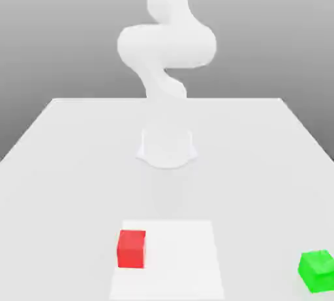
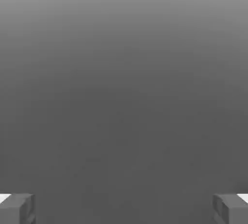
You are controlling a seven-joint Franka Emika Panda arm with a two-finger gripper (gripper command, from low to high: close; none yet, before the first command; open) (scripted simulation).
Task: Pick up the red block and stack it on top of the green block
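Observation:
The red block (image 1: 132,248) rests on the white table near its front edge, left of centre in the exterior view. The green block (image 1: 318,270) sits on the table far off to the exterior view's right, well apart from the red one. In the hand view my gripper (image 2: 124,209) is open: its two grey fingertips (image 2: 19,208) stand wide apart with nothing between them, against plain grey background. The white arm (image 1: 166,45) rises from its base (image 1: 167,146) at the middle of the table and leaves the picture at the top.
The red block lies on the left part of a brighter white square patch (image 1: 179,260) marked on the table (image 1: 72,163). The table's far edge runs behind the arm's base.

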